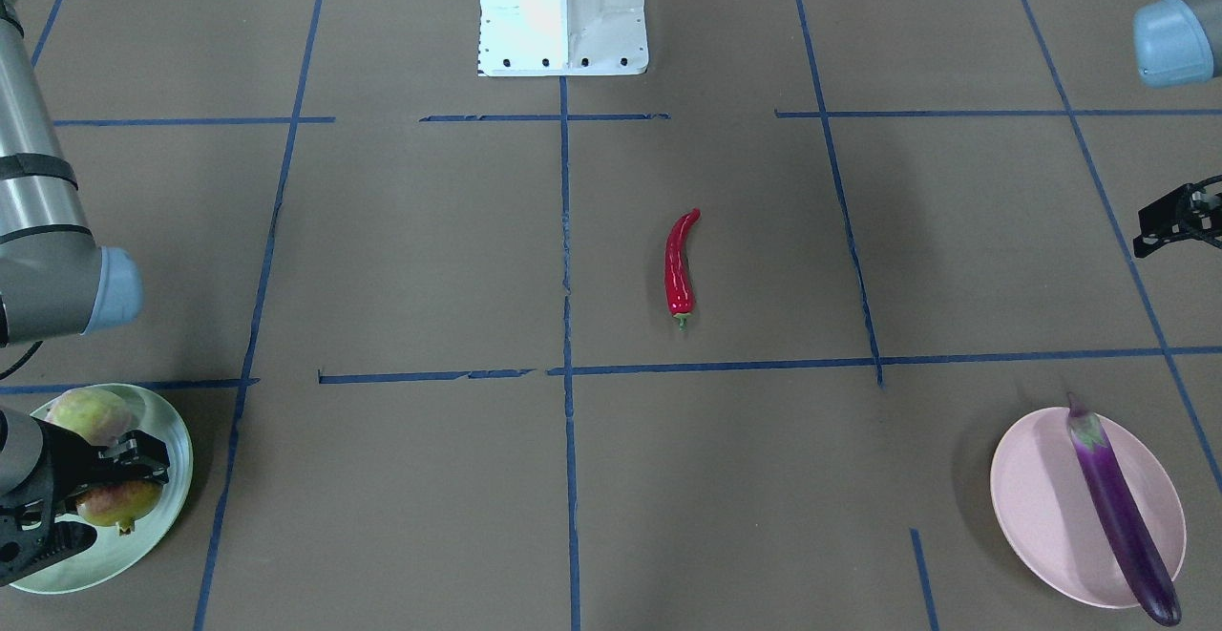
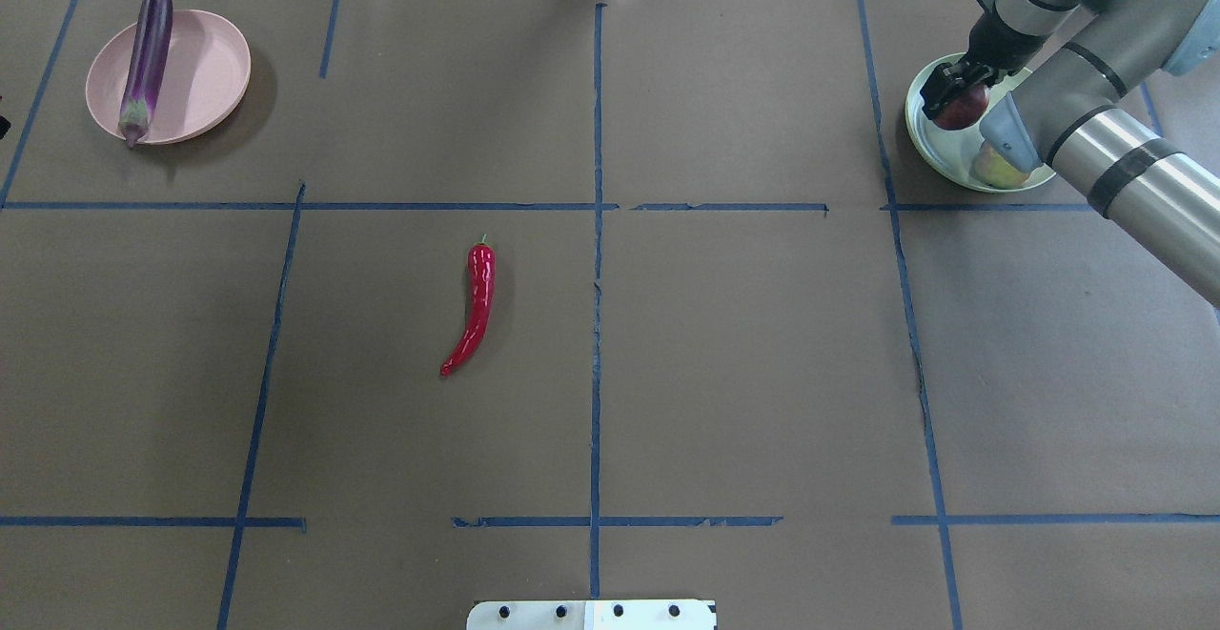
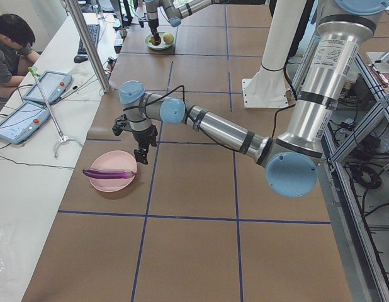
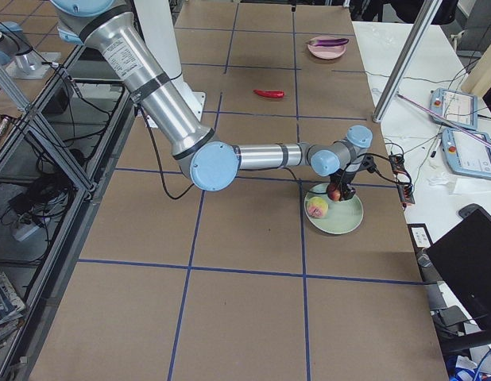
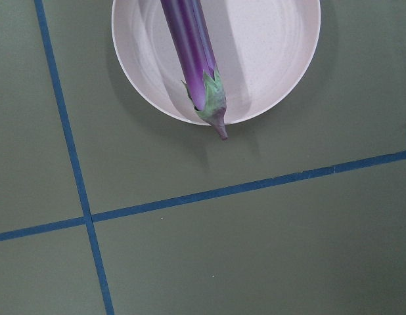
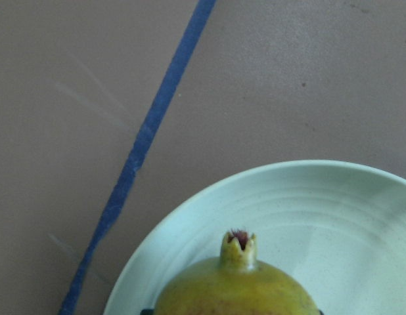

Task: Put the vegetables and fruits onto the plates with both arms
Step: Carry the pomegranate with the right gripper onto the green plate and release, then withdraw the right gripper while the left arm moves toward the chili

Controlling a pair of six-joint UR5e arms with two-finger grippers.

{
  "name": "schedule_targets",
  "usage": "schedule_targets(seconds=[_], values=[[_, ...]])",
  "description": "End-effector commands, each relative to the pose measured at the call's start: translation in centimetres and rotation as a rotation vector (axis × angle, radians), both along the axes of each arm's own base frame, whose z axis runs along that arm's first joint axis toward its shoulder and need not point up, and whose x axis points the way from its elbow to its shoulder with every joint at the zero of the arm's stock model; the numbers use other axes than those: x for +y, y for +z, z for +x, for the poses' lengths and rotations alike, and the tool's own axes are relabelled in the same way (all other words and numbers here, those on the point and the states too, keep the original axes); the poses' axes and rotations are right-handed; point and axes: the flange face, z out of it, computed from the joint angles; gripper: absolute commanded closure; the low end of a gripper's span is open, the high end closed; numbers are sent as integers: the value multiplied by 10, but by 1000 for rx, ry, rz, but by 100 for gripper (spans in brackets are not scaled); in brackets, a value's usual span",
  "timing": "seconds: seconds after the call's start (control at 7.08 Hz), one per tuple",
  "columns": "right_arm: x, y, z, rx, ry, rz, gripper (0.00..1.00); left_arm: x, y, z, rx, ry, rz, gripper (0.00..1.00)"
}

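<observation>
Front-facing view: at 8 o'clock, hard against the frame's edge, right gripper [image 1: 129, 480] closed on the crowned fruit [image 1: 113, 505]. That fruit down on the mint plate [image 1: 115, 566], with the peach-like fruit [image 1: 91, 413] just beside it toward 12. At 3 o'clock, half cut off by the edge, left gripper [image 1: 1160, 222] with jaws apart, holding nothing. At 5 o'clock, pink plate [image 1: 1036, 493] carrying the eggplant [image 1: 1122, 516], dark end out past the rim. Near centre, chili [image 1: 680, 263] on the table [image 1: 401, 249], well apart from both plates, both grippers and the white base [image 1: 563, 10] at 12.

Overhead view: plates at 10 and 2 o'clock, near the far edge. Chili between them but much nearer, stem toward 12.

Left side view: near arm's claw hanging just beside the pink plate, apart from the eggplant.

Right side view: near arm stretched out to the mint plate, close by the table's edge.

Left wrist view: eggplant's cap overhanging the rim toward 6 o'clock.

Right wrist view: crown pointing to 12, plate rim arcing round it.
</observation>
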Motion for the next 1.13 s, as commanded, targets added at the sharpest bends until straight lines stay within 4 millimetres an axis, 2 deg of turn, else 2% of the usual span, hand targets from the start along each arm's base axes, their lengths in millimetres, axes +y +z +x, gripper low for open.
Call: schedule_targets(seconds=[0.0,0.14,0.28,0.42,0.57,0.71,0.85,0.99], values=[[-6,-2,20,5,26,2,0,0,0,0,0,1,1,0],[-15,-8,51,-8,64,0,0,1,0,5,0,8,0,0],[-18,-28,68,-11,81,-37,0,3,1,21,-2,35,-1,0],[-18,-52,95,4,108,-79,0,4,0,31,3,47,7,0],[-13,-44,130,-25,119,-85,0,9,-6,59,5,73,2,0],[10,-11,166,-49,94,-75,0,16,-13,104,14,91,-2,0],[36,11,201,-47,106,-58,0,26,-26,153,37,102,-2,0],[90,59,223,-31,99,-81,0,31,-64,209,71,100,-5,0]])
